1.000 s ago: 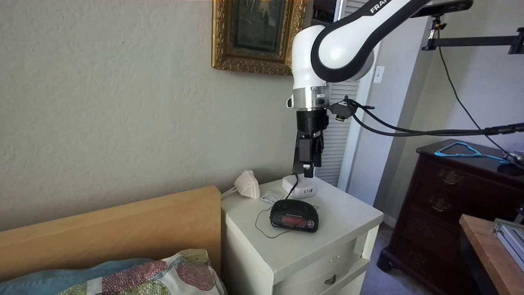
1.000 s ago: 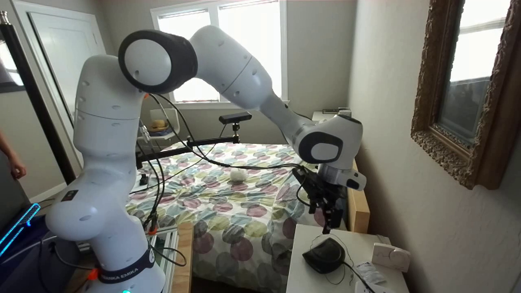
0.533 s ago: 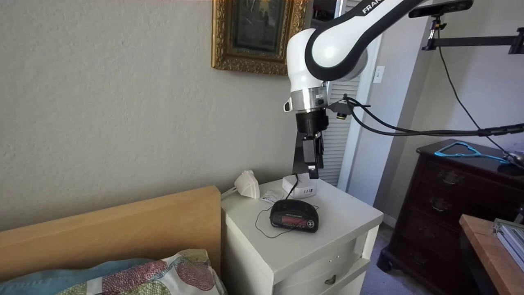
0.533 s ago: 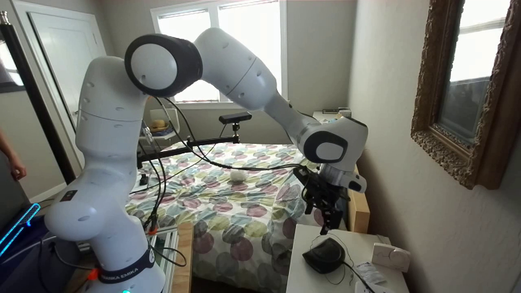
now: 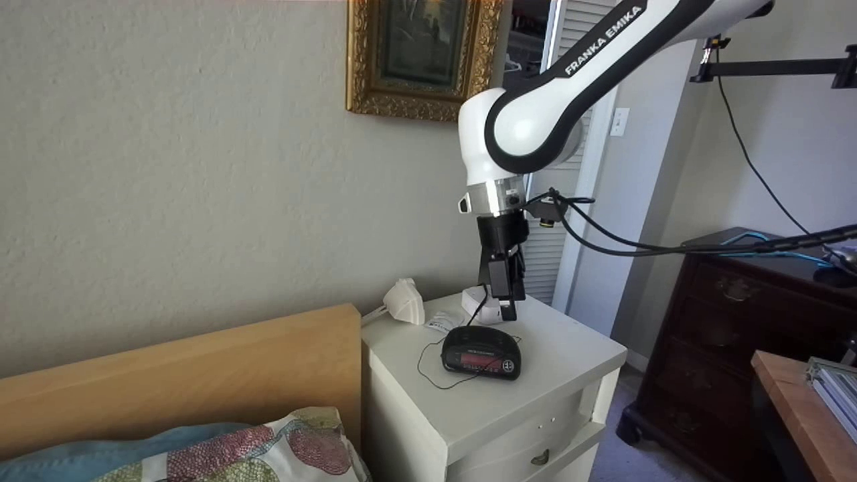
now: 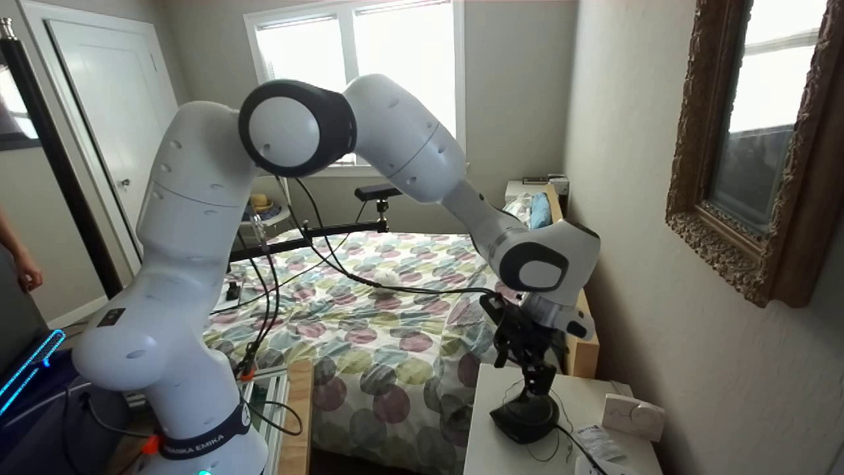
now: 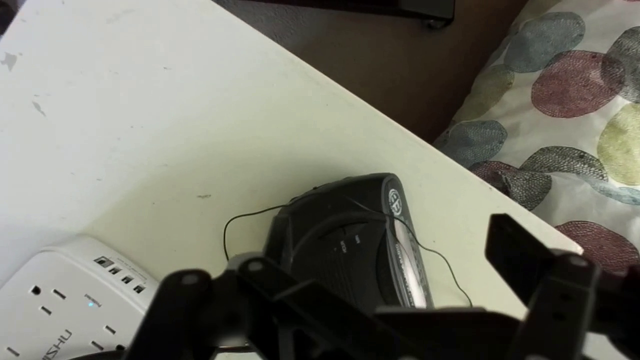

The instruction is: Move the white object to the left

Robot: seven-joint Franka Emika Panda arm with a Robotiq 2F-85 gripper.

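Two white objects stand at the back of the white nightstand (image 5: 569, 341). One is a cup-shaped white mask (image 5: 404, 302) at the back left; it also shows by the wall in an exterior view (image 6: 633, 417). The other is a white power strip (image 5: 474, 302), partly behind my gripper; it lies at the lower left of the wrist view (image 7: 85, 295). My gripper (image 5: 509, 309) points down above the nightstand, by the black clock radio (image 5: 481, 351). In the wrist view the fingers of the gripper (image 7: 377, 245) are spread wide, with the clock radio below and partly hidden. Nothing is held.
A small white packet (image 5: 443, 321) lies between the mask and the power strip. A thin wire and a thicker black cord run around the clock radio. The wooden headboard (image 5: 201, 375) and the bed (image 6: 369, 330) adjoin the nightstand; the wall is behind.
My gripper has moved down toward the nightstand and now hangs lower, close to the clock radio. The mask, power strip and clock radio have not moved.
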